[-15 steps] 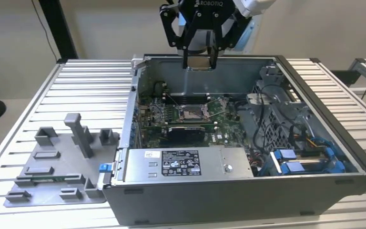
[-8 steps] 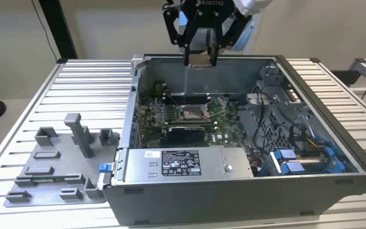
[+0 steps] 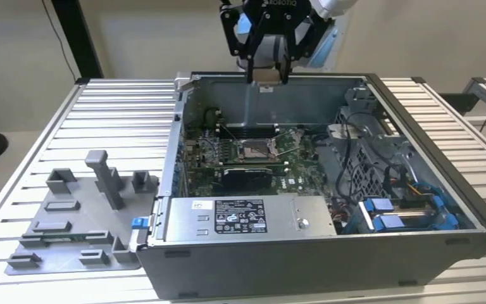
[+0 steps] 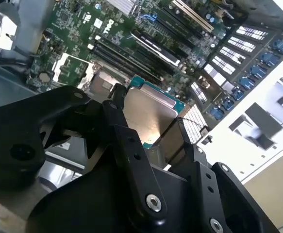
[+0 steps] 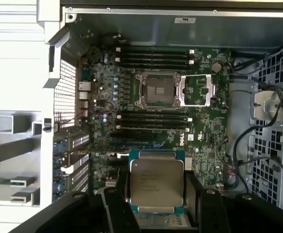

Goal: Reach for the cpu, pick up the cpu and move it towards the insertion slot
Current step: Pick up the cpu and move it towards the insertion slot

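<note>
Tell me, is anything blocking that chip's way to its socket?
Nothing visible is. The gripper holds the cpu above the motherboard, and the insertion slot lies open with its silver frame flipped aside, with only low board parts between them.

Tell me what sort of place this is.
Probably a lab or test bench for computer assembly. An open computer case sits on a slatted metal table beside a grey fixture, and the end effector holds the cpu above the motherboard.

Cpu [image 5: 156, 182] gripped in claw [image 5: 157, 194], apart from insertion slot [image 5: 157, 90].
</note>
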Controlling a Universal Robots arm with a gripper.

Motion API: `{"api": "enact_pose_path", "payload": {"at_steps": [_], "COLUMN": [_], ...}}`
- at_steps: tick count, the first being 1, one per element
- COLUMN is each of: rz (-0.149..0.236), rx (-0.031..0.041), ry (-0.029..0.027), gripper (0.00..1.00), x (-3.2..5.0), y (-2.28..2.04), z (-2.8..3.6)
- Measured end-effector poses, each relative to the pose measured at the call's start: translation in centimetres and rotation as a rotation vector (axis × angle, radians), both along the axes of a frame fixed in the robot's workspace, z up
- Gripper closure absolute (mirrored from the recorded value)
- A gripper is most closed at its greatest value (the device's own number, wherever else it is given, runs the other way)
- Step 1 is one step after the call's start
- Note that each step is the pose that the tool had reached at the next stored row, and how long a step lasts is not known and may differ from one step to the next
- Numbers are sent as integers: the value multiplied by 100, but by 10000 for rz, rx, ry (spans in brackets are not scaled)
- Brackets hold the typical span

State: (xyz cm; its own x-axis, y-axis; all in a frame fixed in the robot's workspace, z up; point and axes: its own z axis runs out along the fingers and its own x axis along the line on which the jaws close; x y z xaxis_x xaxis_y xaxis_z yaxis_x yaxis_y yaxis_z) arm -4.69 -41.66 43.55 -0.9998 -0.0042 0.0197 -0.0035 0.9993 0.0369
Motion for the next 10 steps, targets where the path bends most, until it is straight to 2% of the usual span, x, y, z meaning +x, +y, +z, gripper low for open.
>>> {"api": "enact_pose_path", "payload": {"at_steps": [6, 10], "rz": [-9, -10], "rx": [0, 1], "ry": [0, -1], "gripper": [100, 100], "x": [41, 57], "y": [127, 244], "z": [-28, -46]}}
